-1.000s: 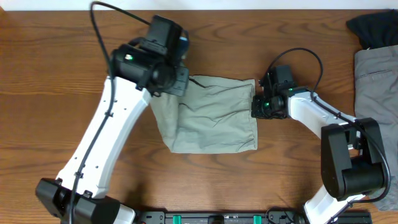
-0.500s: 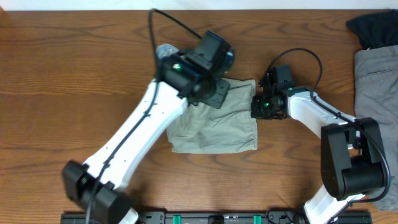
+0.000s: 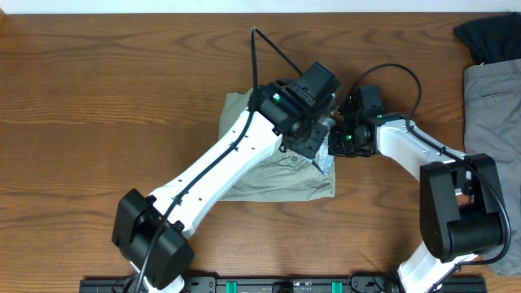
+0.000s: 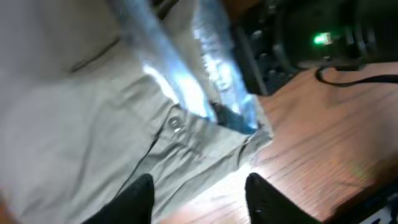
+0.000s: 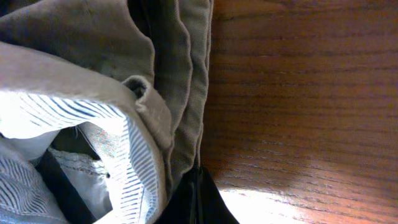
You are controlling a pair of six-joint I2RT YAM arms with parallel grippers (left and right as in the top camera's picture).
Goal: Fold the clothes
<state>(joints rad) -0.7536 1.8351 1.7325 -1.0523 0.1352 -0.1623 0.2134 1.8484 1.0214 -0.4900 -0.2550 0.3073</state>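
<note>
Overhead view: the shorts (image 3: 269, 175) lie in a rumpled, partly doubled-over heap near the middle of the counter (image 3: 98, 106), their upper left corner showing behind the left arm and their lower edge running along beneath it; the left arm crosses diagonally over the fabric, and the left end effector (image 3: 320, 155) hangs over the right-hand edge of the shorts, close beside the right end effector (image 3: 334, 138); a grey garment (image 3: 492, 106) and a black garment (image 3: 488, 37) lie together at the far right edge of the counter.

Left wrist view: the two dark fingers (image 4: 138, 196) stand apart at the bottom of the frame, with khaki cloth and bare wood showing in the gap between them; a button (image 4: 174, 122) and a blurred flap of pale striped lining (image 4: 217, 74) are visible on the shorts; the black body of the right arm, with a green light, lies just beyond the hem.

Right wrist view: the fingers of the right end effector are pressed together at the bottom of the frame, clamped on the stacked edge of the shorts, whose folded layers run straight into them; striped lining (image 5: 134, 162) is turned outward at the left; bare counter fills the right half.
</note>
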